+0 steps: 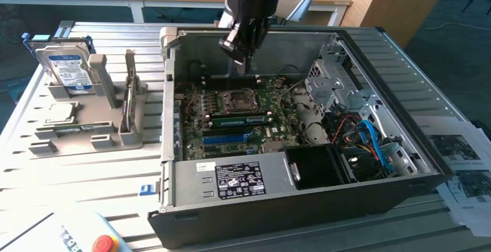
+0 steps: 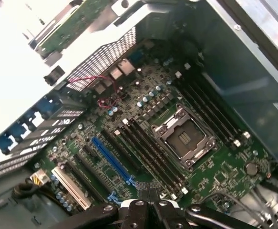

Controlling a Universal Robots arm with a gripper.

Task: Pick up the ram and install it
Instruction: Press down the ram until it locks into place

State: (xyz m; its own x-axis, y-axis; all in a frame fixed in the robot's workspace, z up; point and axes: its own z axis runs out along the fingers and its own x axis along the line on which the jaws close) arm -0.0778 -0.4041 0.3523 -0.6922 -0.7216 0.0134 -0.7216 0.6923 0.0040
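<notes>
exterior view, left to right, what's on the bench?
Hard drive standing in the grey holder → upright board in the same holder → open PC case with the motherboard, arm's pincer above it → printed sheets.

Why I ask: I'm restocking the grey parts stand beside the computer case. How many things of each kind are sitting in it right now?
Hard drive: 1
Square chip: 1
Thin board standing on edge: 1
Narrow green strip lying flat: 1
Total: 4 in the grey stand
</notes>
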